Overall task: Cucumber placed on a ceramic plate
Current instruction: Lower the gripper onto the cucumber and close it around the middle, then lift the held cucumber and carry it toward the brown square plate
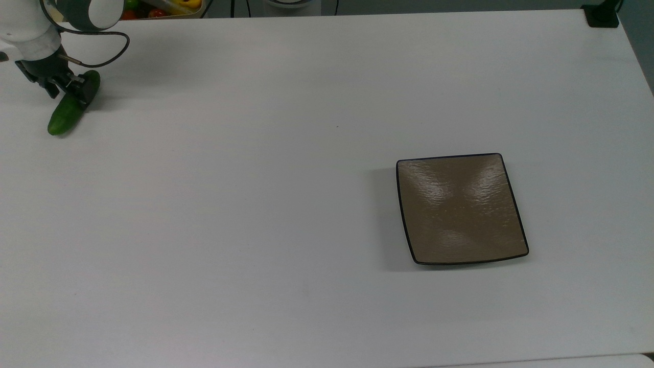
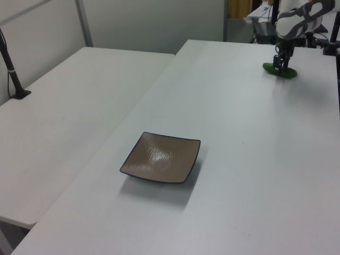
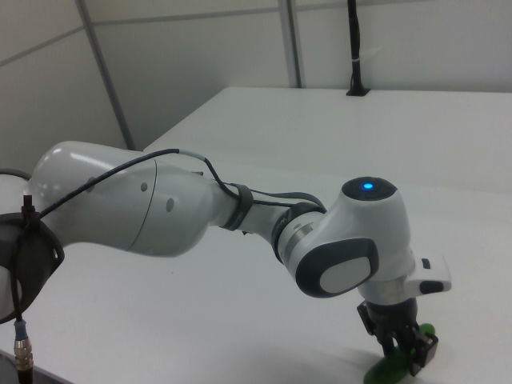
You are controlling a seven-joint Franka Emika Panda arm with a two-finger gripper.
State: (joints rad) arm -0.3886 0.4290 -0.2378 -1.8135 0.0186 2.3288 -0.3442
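Note:
The dark-green cucumber (image 1: 61, 120) lies at a slant on the white table near the top view's far left edge. My gripper (image 1: 67, 94) is low over its upper half, open, with one finger on each side of it. In the left view the gripper (image 2: 279, 66) stands on the cucumber (image 2: 288, 74) at the far right end of the table. From the right view the gripper (image 3: 400, 350) hides only the middle and upper part of the cucumber (image 3: 386, 372). The square tan-brown ceramic plate (image 1: 460, 209) with its black rim sits bare, far off toward the top view's right, and shows as the plate (image 2: 162, 158) mid-table in the left view.
A bin of colourful vegetables (image 1: 158, 7) stands beyond the table's back edge near the arm. A black mount base (image 1: 603, 15) sits at the top view's upper right corner. A second white table (image 2: 64, 106) adjoins on the left view's left.

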